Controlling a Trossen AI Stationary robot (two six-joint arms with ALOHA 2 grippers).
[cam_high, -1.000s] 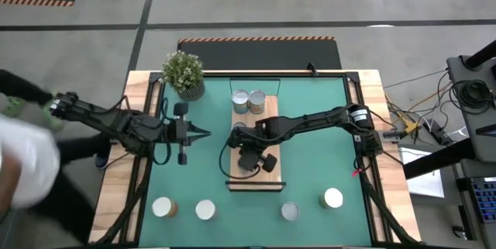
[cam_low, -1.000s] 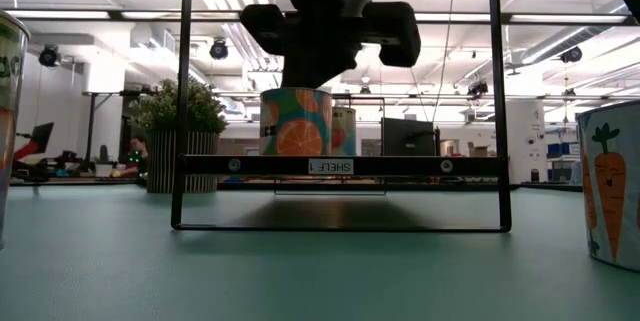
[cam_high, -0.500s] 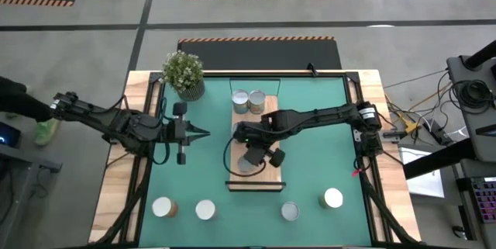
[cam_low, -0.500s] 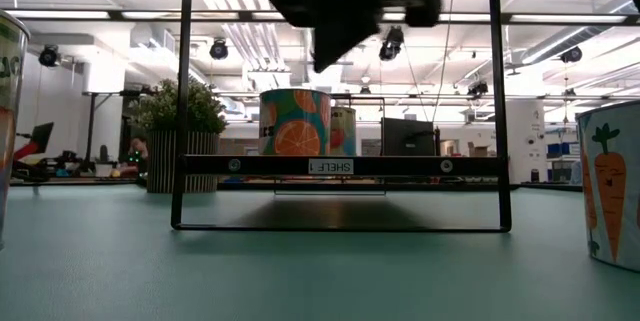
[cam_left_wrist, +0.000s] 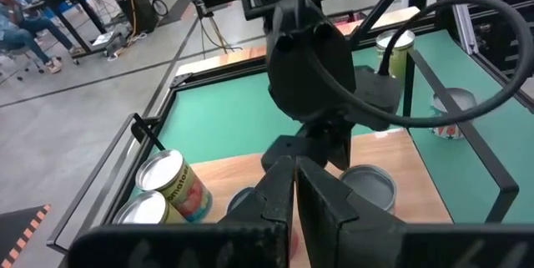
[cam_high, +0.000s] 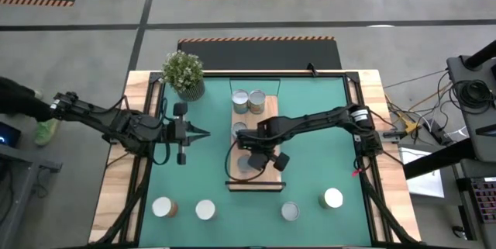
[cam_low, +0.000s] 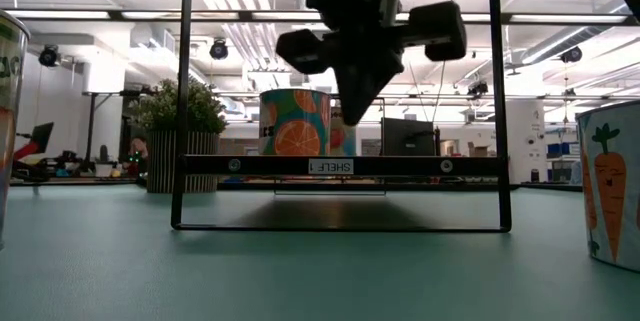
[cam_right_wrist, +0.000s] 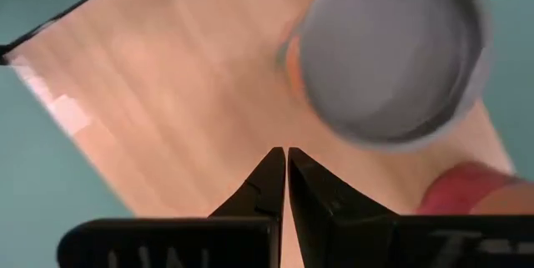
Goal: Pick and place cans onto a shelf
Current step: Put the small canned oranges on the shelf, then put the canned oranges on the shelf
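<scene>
The light-wood shelf (cam_high: 268, 178) lies mid-table. On it, two cans (cam_high: 240, 100) (cam_high: 257, 102) stand upright at the far end. A grey-topped can (cam_high: 248, 164) (cam_right_wrist: 388, 55) stands nearer the near end, and an orange-labelled can (cam_low: 296, 121) shows side-on in the low view. My right gripper (cam_high: 257, 153) (cam_right_wrist: 286, 161) hangs shut over the bare wood beside the grey-topped can, pointing steeply down and touching nothing. My left gripper (cam_high: 204, 133) (cam_left_wrist: 294, 183) is shut, held above the mat left of the shelf, pointing at it.
Several more cans stand along the near edge of the green mat (cam_high: 164, 207) (cam_high: 204, 209) (cam_high: 290, 212) (cam_high: 332, 198). A potted plant (cam_high: 184, 73) is at the far left corner. The shelf's black frame (cam_low: 182, 101) rises around it. A person's shoe shows off the table's left.
My right gripper rose off the grey-topped can. It then came down again over the shelf, tilted steeply downward beside the can. It stayed shut throughout, and the can stood still on the shelf.
</scene>
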